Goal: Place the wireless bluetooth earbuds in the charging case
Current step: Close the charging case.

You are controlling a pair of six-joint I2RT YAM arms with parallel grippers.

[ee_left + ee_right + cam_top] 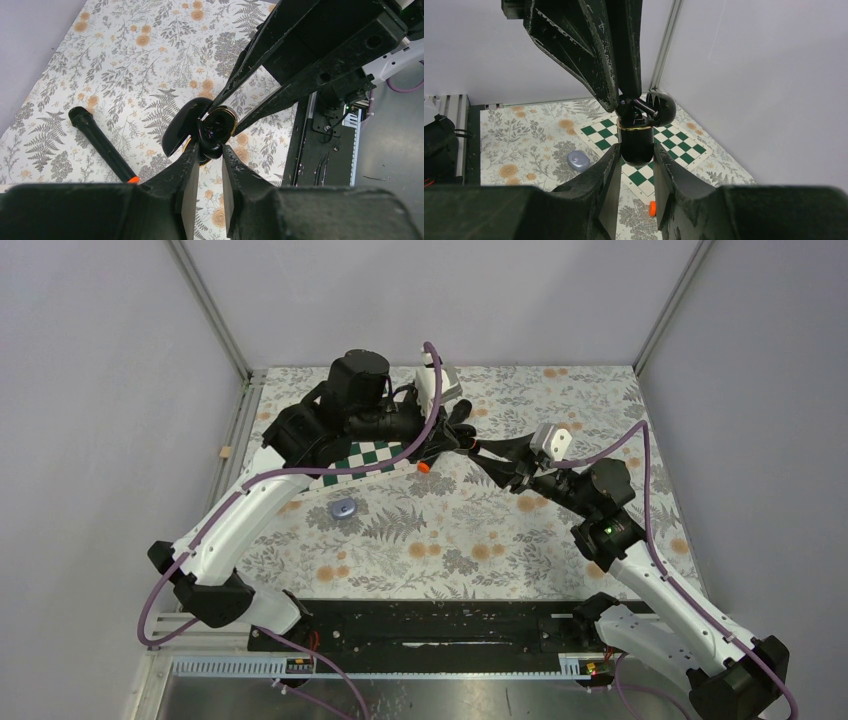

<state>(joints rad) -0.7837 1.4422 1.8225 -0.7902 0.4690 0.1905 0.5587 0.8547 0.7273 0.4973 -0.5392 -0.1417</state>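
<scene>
Overhead, both arms meet toward 12 o'clock of the floral counter (470, 545). The right tool (636, 151) pinches the black charging case (636, 140) by its body, holding it upright with the lid flipped open at 3 o'clock in the right wrist view. The left tool (208, 150) is pressed onto a black earbud (628, 106) at the case's mouth; whether it is seated cannot be told. A black marker (98, 144) lies at 9 o'clock of the case in the left wrist view. A pale purple rounded object (343, 508) rests at 9 o'clock of the counter's middle.
</scene>
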